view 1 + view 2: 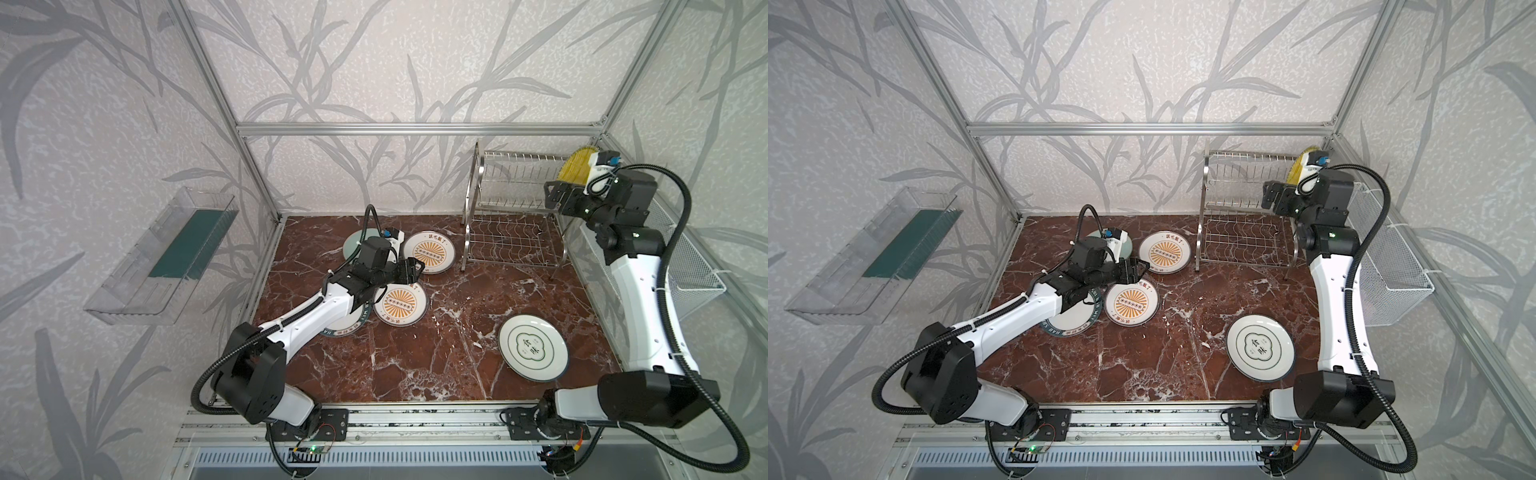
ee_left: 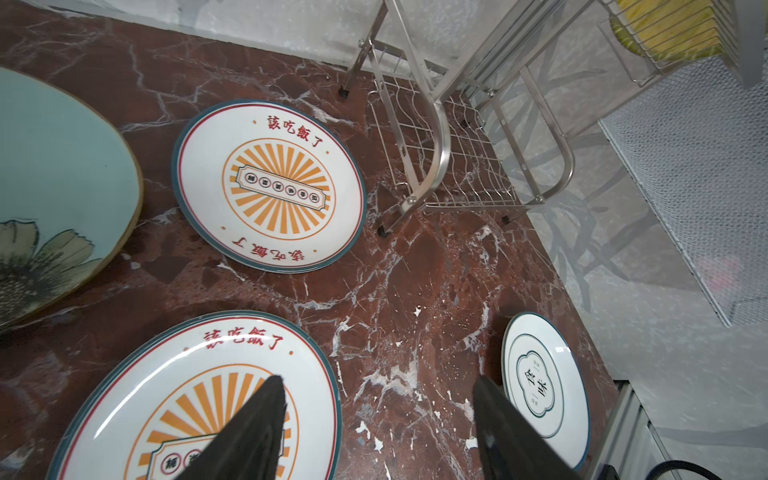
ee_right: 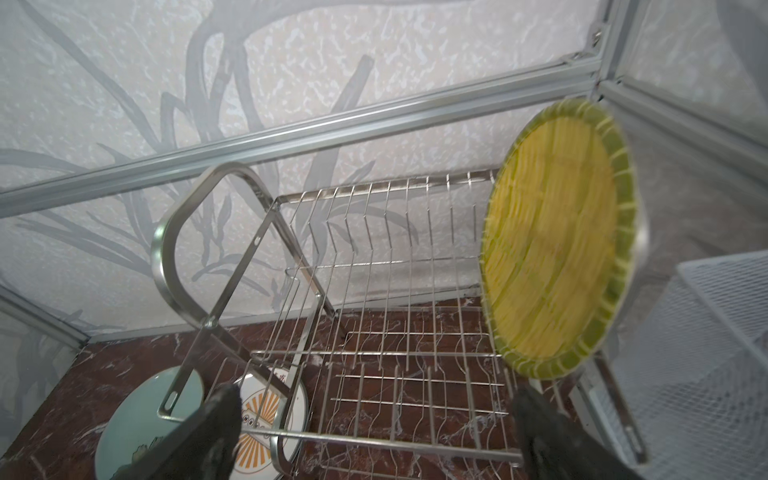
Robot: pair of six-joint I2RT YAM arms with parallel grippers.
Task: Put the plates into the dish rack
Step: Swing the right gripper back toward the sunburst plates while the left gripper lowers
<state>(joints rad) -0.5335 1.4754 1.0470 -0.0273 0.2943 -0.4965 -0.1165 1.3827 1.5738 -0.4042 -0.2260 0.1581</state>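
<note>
Inspector: Position and facing of the yellow plate (image 3: 557, 237) are requested.

Recorder: It is found standing on edge in the upper tier of the dish rack (image 1: 511, 243), at the right end. Its face is turned along the rack's length, toward the opposite arched end. The other plates (image 1: 533, 347) are noted face up on the table (image 1: 415, 365).

Inspector: Jaws?

Recorder: The right gripper (image 1: 556, 197) is seen spread wide near the yellow plate, clear of it, with nothing grasped. The left gripper (image 2: 376, 380) is seen parted above a sunburst plate (image 1: 401, 305), with nothing gripped.
</note>
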